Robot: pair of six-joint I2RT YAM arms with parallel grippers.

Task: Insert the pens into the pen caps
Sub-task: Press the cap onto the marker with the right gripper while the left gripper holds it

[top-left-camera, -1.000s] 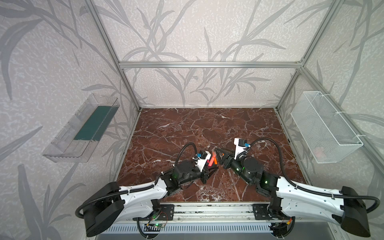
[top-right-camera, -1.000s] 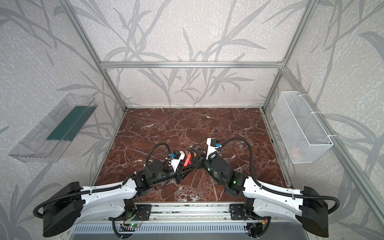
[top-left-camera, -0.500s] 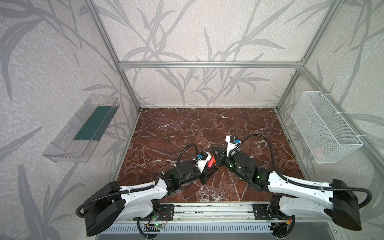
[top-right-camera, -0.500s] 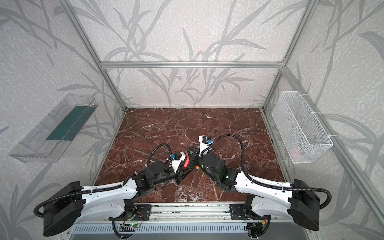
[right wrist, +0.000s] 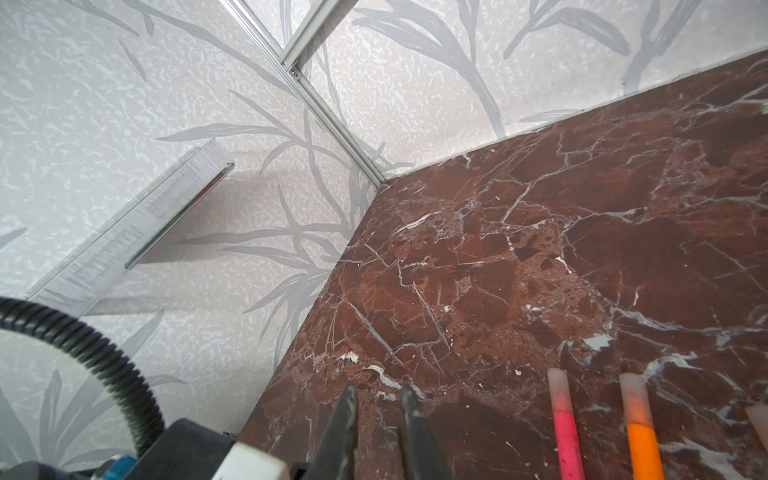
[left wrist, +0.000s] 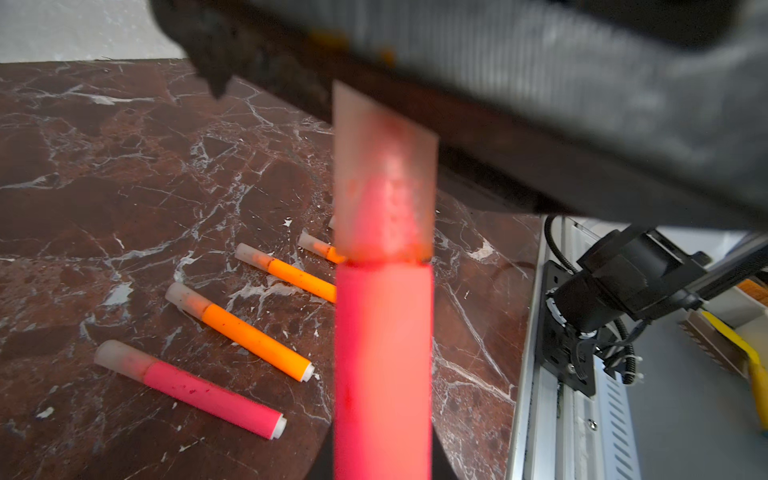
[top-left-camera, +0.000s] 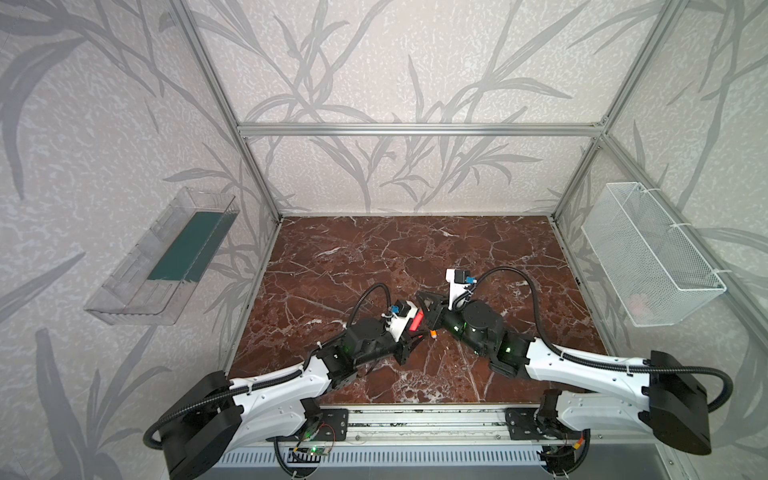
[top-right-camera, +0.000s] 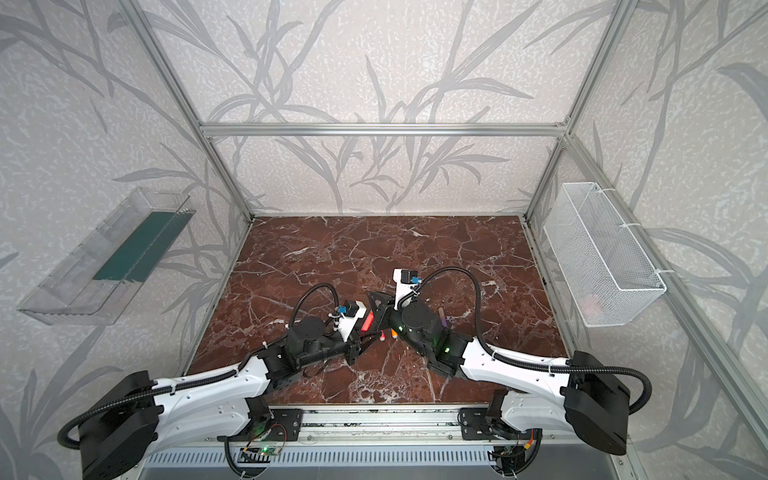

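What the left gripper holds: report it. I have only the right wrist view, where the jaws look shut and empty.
Observer: The left gripper is shut on a red-pink pen, seen close up in the left wrist view.
Operator: State whether that pen is capped.
Observer: It is. A translucent cap sits on its end, flush against the coloured barrel.
Operator: Count the orange pens lying loose.
Observer: Three orange pens lie side by side on the table, all capped. The farthest is partly hidden behind the held pen.
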